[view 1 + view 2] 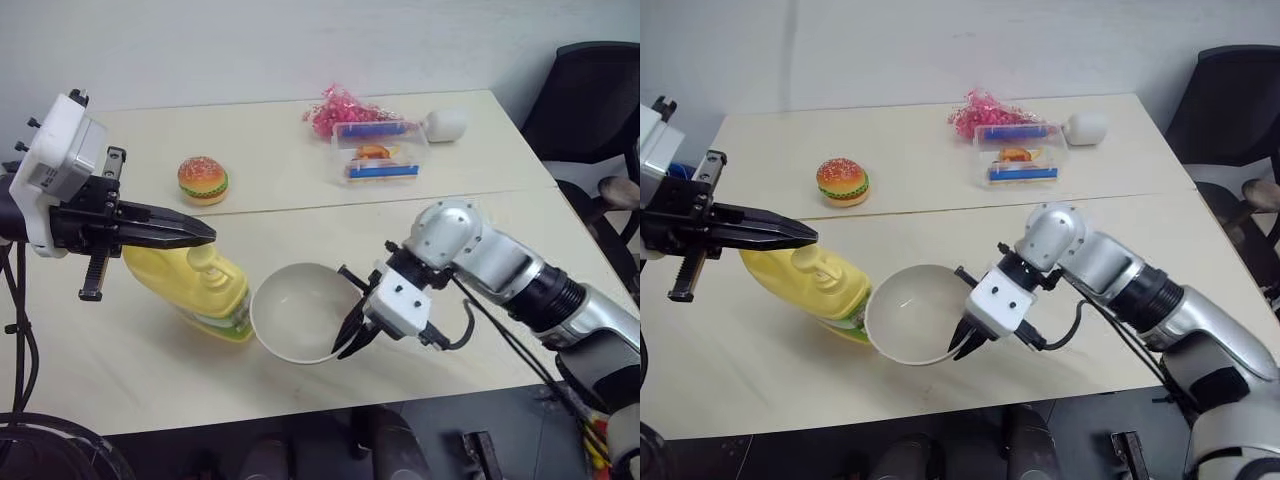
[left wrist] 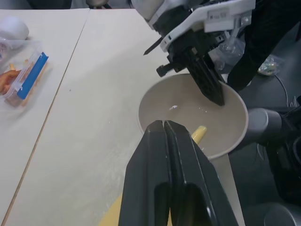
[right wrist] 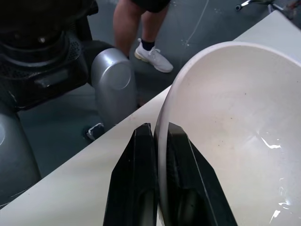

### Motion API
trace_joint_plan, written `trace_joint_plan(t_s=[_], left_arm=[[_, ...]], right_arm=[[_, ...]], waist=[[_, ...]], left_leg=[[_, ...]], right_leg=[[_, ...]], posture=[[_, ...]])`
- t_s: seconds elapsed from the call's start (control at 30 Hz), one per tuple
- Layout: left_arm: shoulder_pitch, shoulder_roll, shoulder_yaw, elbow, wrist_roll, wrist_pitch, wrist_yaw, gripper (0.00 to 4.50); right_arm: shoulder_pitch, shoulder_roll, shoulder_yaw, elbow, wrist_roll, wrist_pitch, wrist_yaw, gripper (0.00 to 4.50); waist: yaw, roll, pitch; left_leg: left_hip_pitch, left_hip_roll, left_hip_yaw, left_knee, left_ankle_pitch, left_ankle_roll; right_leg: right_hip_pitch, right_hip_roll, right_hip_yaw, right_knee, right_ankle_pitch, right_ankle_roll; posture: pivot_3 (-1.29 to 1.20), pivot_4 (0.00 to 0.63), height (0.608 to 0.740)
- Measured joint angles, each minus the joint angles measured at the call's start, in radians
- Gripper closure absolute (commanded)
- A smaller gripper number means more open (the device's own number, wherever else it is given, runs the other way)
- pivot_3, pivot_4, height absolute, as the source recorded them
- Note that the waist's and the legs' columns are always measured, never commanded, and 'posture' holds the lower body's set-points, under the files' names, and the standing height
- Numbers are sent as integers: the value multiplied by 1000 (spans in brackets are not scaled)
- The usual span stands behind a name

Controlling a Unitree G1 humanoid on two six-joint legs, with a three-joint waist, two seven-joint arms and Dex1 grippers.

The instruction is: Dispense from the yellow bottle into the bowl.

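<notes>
Right pincer (image 3: 157, 141) clamped on bowl (image 1: 300, 310) rim, left pincer (image 1: 205, 235) closed above yellow bottle (image 1: 195, 285), pale wooden table (image 1: 280, 150), white wall behind.

Head pair overhead, wrist views close

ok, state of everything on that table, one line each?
yellow bottle: standing upright on the table, pump top toward the bowl, not held.
bowl: tipped up, rim pinched by the right gripper, a few wet spots inside.
right gripper: jaws shut on the bowl rim.
left gripper: jaws shut, empty, above the bottle.
clear box: lid on, items inside.
toy burger: upright, untouched.
</notes>
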Motion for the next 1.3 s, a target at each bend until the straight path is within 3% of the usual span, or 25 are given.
trace_joint_plan(t_s=[0.23,0.43,0.5,0.63,0.83,1.0,1.2,1.3], left_arm=[[39,-1,3,-4,20,-18,9,4451],[60,-4,35,-35,20,-17,44,4451],[59,-9,37,-36,19,-17,57,4451],[55,-14,40,-35,19,-17,71,4451],[35,-18,33,-24,21,-24,75,4451],[-8,-36,8,11,36,-47,69,4451],[-37,-56,-46,40,41,-53,41,4451],[-50,-56,-52,46,44,-54,27,4451]], right_arm=[[68,66,-28,91,-76,-11,-3,4500],[194,109,-126,205,-215,40,-102,4500],[220,68,-181,124,-189,174,-133,4500],[203,-19,-408,-135,-91,482,-249,4500],[320,24,-447,-264,-80,691,-398,4500],[307,42,-488,-344,-72,817,-486,4500],[193,59,-493,-349,-65,863,-460,4500],[185,59,-487,-351,-45,848,-369,4500]], waist=[[1,0,0],[2,-1,0],[2,1,1],[3,-1,0],[3,-2,-1],[4,-2,-1],[1,-2,-1],[3,-2,-1]], left_leg=[[-7,1,-2,5,0,0],[-8,1,-2,6,0,0],[-9,1,-3,7,0,0],[-8,2,-3,8,0,-1],[-9,4,-1,8,-1,-2],[-8,3,-1,8,-1,-2],[-8,4,0,7,-1,-2],[-8,4,0,7,-1,-2]], right_leg=[[-3,0,-2,0,1,-1],[-3,0,-2,0,1,-1],[-4,0,-2,0,2,-1],[-3,2,-2,0,2,-2],[-3,3,-2,0,3,-3],[-3,3,-2,0,3,-3],[-3,4,-2,0,3,-3],[-3,4,-2,-1,3,-3]], posture=[[0,150,740],[0,150,740],[0,150,740],[0,150,740],[0,150,740],[0,150,740],[0,150,740],[0,150,740]])
